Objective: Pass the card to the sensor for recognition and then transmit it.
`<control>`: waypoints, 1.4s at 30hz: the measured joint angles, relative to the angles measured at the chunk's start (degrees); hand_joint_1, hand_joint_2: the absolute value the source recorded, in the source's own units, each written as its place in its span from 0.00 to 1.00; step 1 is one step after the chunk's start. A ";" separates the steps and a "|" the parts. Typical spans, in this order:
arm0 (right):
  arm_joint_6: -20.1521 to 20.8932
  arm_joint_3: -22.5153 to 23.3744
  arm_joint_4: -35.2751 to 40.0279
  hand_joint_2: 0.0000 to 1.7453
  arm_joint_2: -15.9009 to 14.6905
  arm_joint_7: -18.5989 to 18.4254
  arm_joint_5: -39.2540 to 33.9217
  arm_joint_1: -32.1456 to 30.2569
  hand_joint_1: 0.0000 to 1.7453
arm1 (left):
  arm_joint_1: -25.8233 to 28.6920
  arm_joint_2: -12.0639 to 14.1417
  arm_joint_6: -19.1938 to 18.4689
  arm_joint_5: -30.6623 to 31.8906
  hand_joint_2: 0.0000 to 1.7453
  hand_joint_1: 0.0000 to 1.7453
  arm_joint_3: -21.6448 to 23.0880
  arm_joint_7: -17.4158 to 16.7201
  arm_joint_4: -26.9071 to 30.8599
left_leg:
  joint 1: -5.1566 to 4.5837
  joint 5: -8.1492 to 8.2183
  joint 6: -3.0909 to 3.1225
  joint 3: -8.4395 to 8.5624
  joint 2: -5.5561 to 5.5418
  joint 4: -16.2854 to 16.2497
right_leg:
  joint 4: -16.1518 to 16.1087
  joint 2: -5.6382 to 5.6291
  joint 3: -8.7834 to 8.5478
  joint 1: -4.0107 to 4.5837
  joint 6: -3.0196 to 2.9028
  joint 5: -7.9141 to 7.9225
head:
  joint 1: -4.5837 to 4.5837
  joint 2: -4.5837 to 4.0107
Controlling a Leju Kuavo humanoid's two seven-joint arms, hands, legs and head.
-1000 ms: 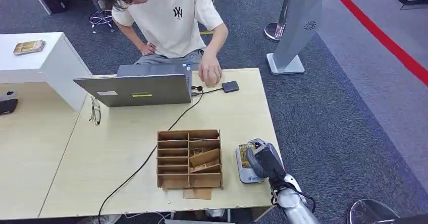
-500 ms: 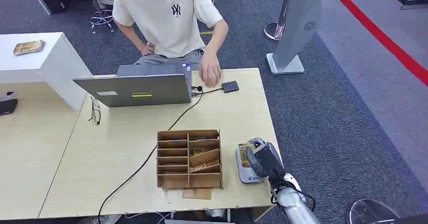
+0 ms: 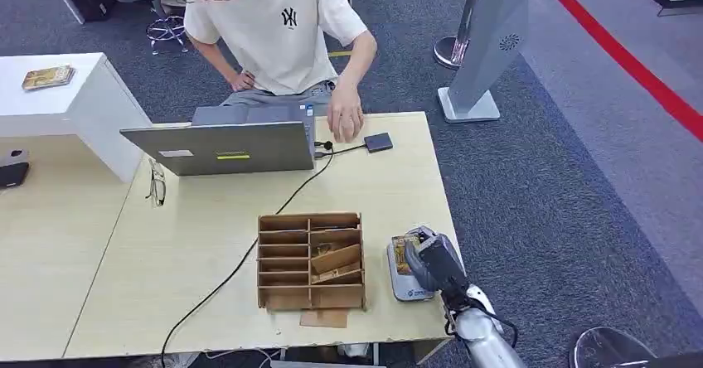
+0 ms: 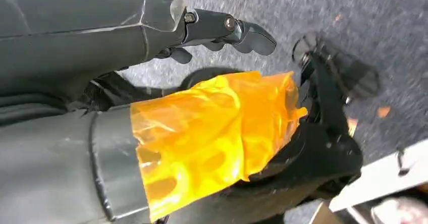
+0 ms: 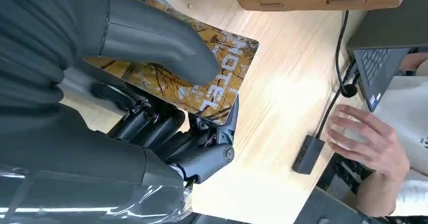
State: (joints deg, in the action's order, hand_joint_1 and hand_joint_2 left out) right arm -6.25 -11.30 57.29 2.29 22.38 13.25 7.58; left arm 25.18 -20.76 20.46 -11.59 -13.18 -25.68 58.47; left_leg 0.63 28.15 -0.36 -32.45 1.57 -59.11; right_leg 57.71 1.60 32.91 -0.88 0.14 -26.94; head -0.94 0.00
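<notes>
The right hand (image 3: 429,260) sits at the near right corner of the table (image 3: 207,219), just over the grey card reader (image 3: 406,281) that lies flat there. It holds the card (image 5: 202,80), pinched between the thick thumb on top and the darker fingers (image 5: 151,125) underneath; the card's face has a print of autumn branches and the word HOTEL in white letters. In the head view the card (image 3: 404,250) shows as a small yellowish patch at the hand's front, above the far end of the reader; whether it touches the reader I cannot tell.

The left hand (image 4: 222,30) hangs over grey carpet, away from the table, with orange tape wrapped around part of it. Its dark fingers curl a little and nothing shows in them, but whether they are spread or closed I cannot tell.

Just left of the reader stands a wooden box with compartments (image 3: 311,260), some holding cards. A black cable (image 3: 249,256) runs from the near edge past the box to the laptop (image 3: 224,146) further back. Glasses (image 3: 157,183) lie near the laptop's left corner. A small dark adapter (image 3: 378,142) rests by the far edge, and a person (image 3: 278,32) in a white T-shirt sits behind the table with one hand (image 3: 344,122) beside the adapter.
</notes>
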 joint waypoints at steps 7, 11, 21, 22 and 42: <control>2.36 0.02 2.15 1.00 0.33 0.00 -2.76 -1.11 1.00 | -0.33 0.00 0.92 1.34 0.00 0.00 0.11 0.59 0.00 | 0.00 0.03 0.03 -0.05 0.00 0.00 | 0.00 -0.01 0.06 0.00 0.01 -0.01 | 0.00 0.00; 4.79 0.02 4.88 1.00 0.57 0.04 -5.05 -2.69 1.00 | -0.71 0.00 1.33 1.09 0.00 0.00 0.11 1.77 -0.04 | 0.00 0.03 0.03 -0.21 -0.04 0.00 | 0.01 0.03 0.20 0.00 0.01 -0.02 | 0.02 0.00; 8.53 -0.09 13.49 1.00 1.18 0.52 -10.56 -5.67 1.00 | -2.73 0.00 1.62 0.09 0.00 0.00 0.00 4.18 -1.90 | -0.01 0.04 0.05 -0.29 -0.05 0.00 | 0.01 0.04 0.28 0.00 0.04 -0.04 | 0.00 0.00; 8.72 -0.09 14.32 1.00 1.20 0.55 -11.00 -5.90 1.00 | -2.92 0.00 1.62 0.09 0.00 0.00 -0.02 4.22 -2.14 | -0.01 0.04 0.05 -0.30 -0.05 0.00 | 0.01 0.03 0.28 0.00 0.05 -0.04 | 0.02 0.00; 13.99 -0.09 26.23 1.00 1.23 1.14 -21.68 -9.33 1.00 | -6.06 0.26 -1.44 0.44 0.00 0.00 -2.95 9.09 -8.61 | -0.02 0.05 0.06 -0.32 -0.05 0.00 | 0.01 0.03 0.33 0.00 0.06 -0.07 | 0.00 0.00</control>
State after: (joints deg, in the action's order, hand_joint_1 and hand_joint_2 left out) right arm 7.74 -11.39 83.51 3.52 23.52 -8.43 -1.75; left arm 19.11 -20.50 19.02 -11.15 -16.13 -16.59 49.86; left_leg 0.61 28.20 -0.30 -32.77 1.52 -59.11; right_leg 57.72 1.63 33.24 -0.88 0.20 -27.01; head -0.94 0.00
